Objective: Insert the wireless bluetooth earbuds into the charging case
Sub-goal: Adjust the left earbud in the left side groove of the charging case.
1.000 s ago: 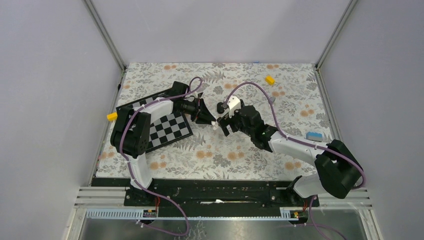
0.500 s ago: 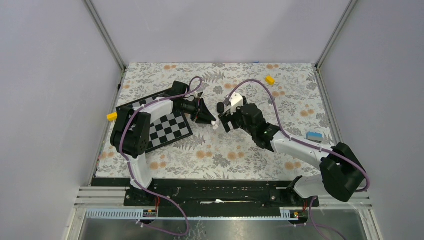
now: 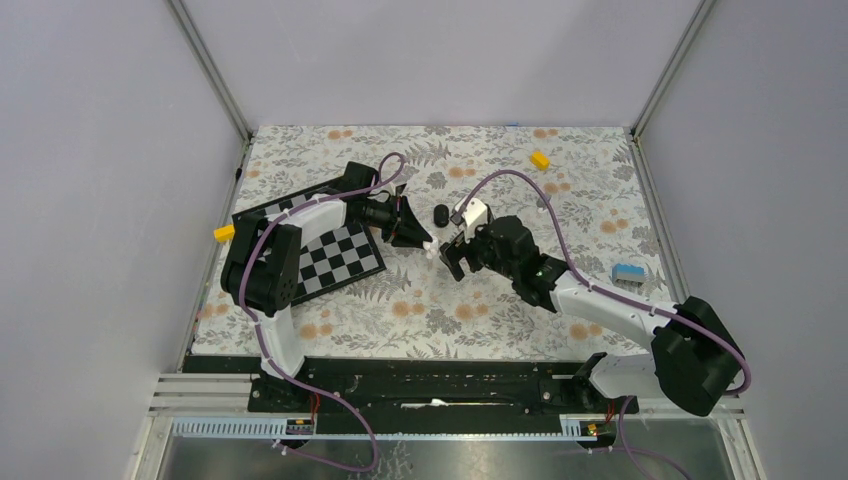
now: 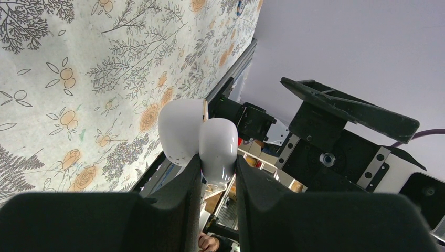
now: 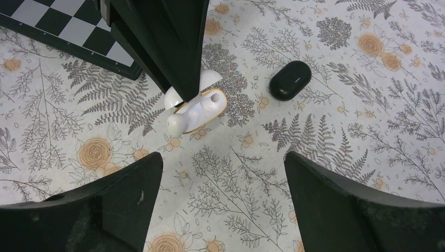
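My left gripper [image 4: 218,169] is clamped on the white charging case [image 5: 201,108], lid swung open, over the floral table [image 5: 362,136]. My right gripper [image 5: 223,165] hangs with fingers spread wide; the case sits just ahead of them, untouched. A black oval pod [image 5: 290,80] lies on the table nearby

This is a robotics lab test cell. Plain grey wall panels [image 3: 100,200] set in aluminium frame posts [image 3: 212,72] box in a tabletop [image 3: 450,320] covered with a floral print. A left arm [image 3: 310,212] and a right arm [image 3: 600,300] are bolted to a black rail [image 3: 440,378] at the near edge. Purple cables [image 3: 510,173] run along them, and a checkerboard calibration board [image 3: 345,255] lies at the left.
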Available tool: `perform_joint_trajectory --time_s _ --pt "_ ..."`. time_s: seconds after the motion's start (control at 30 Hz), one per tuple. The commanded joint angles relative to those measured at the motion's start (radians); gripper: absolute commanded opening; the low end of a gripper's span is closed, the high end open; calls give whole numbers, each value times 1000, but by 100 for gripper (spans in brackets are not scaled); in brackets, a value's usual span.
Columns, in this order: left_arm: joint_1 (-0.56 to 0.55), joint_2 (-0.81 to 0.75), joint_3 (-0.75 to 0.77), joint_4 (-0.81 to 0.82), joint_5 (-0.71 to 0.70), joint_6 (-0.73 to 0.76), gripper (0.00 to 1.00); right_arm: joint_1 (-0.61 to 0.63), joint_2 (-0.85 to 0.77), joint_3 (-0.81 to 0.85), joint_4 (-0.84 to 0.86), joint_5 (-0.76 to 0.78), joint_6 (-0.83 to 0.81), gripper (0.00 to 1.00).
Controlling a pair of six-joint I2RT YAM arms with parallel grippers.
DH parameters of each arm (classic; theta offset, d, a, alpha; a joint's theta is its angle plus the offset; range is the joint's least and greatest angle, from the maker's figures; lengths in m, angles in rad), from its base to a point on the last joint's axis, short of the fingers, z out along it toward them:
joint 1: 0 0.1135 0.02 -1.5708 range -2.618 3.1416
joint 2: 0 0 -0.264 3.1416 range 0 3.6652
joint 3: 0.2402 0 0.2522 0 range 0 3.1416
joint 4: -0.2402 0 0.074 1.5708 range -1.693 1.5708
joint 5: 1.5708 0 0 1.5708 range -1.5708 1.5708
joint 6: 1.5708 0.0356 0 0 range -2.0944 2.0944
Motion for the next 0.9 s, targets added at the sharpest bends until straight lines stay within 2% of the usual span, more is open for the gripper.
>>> perform_joint_trajectory --time_s 0.0,0.87 --pt "-2 -41 42 15 23 3 0 4 10 -5 38 -5 7 94" --pt "-2 -36 39 15 28 6 0 3 97 54 97 -27 37 95"
